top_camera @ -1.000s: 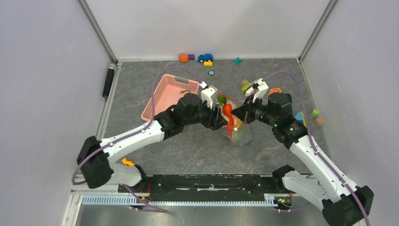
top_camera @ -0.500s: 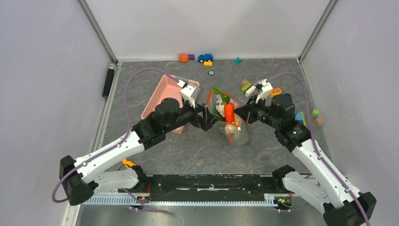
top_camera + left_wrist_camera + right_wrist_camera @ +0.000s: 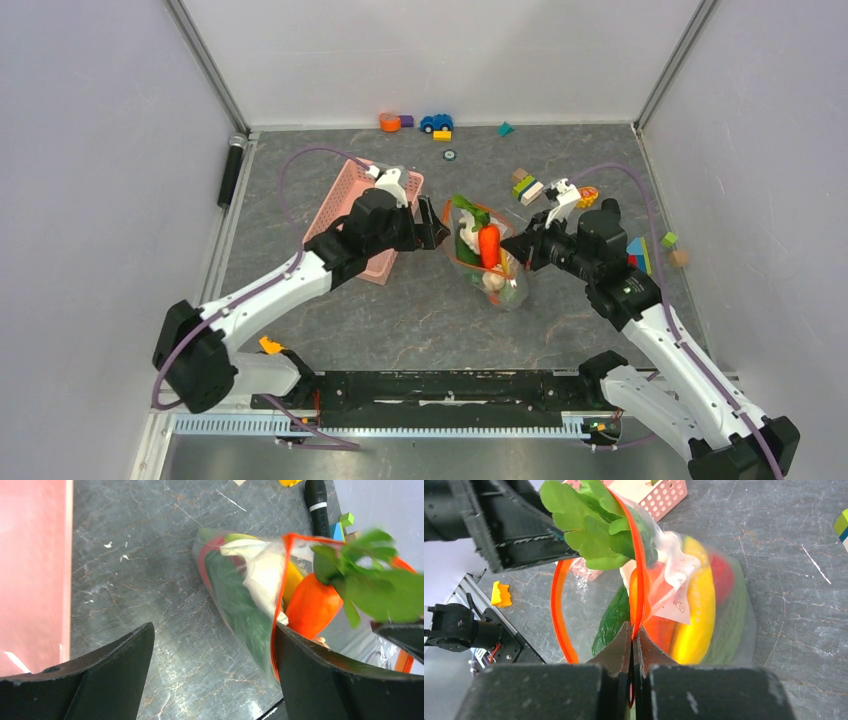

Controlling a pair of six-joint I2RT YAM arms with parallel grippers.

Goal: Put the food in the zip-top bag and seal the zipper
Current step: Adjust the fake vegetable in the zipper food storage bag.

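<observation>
Found a dark grey, marble-patterned surface (image 3: 420, 310) boxed in on three sides by pale, plain walls (image 3: 440, 50) with metal corner posts. Noted the bulging clear plastic zip-top bag (image 3: 515, 290) lying near the middle of that surface, mouth agape, its thin orange-red zipper strip (image 3: 558, 610) unsealed. Saw inside the bag a long green cucumber (image 3: 611, 622), a yellow banana (image 3: 696, 620) and an orange carrot with green leaves (image 3: 489, 245), the leaves poking out past the mouth. Found the right gripper (image 3: 631, 630) at the bag's right side, jaws clenched on the zipper strip. Found the left gripper (image 3: 214, 630) just left of the bag, jaws released wide, grasping nothing. Spotted a pink plastic lattice basket (image 3: 345, 200) left of the bag, beyond the left gripper. Noted coloured toy blocks (image 3: 528, 187) behind and right of the bag, and a small blue toy car (image 3: 436, 122) well behind it by the back wall.
</observation>
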